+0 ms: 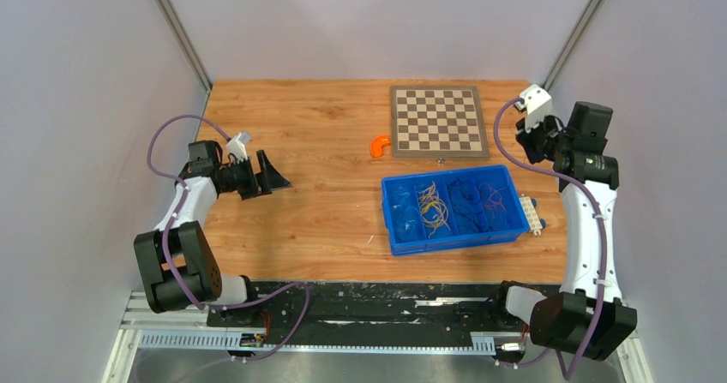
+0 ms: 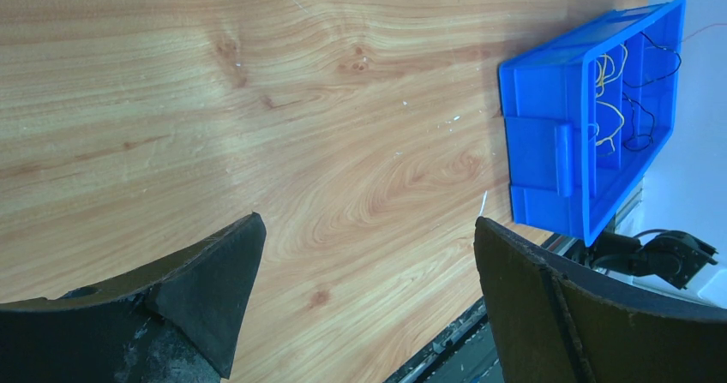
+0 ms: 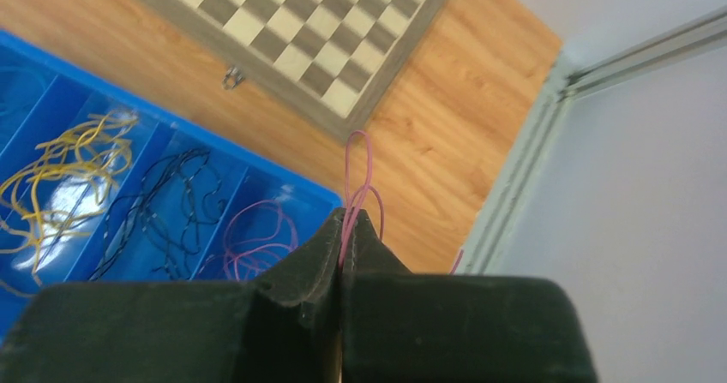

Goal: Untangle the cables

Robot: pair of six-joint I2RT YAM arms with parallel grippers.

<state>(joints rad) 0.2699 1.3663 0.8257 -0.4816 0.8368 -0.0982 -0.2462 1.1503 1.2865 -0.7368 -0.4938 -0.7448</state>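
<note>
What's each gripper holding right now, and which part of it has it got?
The right gripper pinches a pink cable just below a loop that pokes out beyond the closed jaws. The left gripper is open, holding nothing.

Left arm [image 1: 184, 205] and right arm [image 1: 588, 229]: both are showing smooth white link shells between blocky black joint housings. A lilac hose [image 1: 161, 139] is running along each arm, bowing out in a loose loop near the wrist. A small white bracket [image 1: 537, 101] is sitting on top of each wrist. Left gripper [image 2: 369, 222]: fingers [image 2: 193, 302] are reading as matte black wedges with grey scuffing on the faces. Right gripper [image 3: 347, 218]: fingers [image 3: 300, 272] are showing the same coarse dark finish, tapering to narrow tips.
</note>
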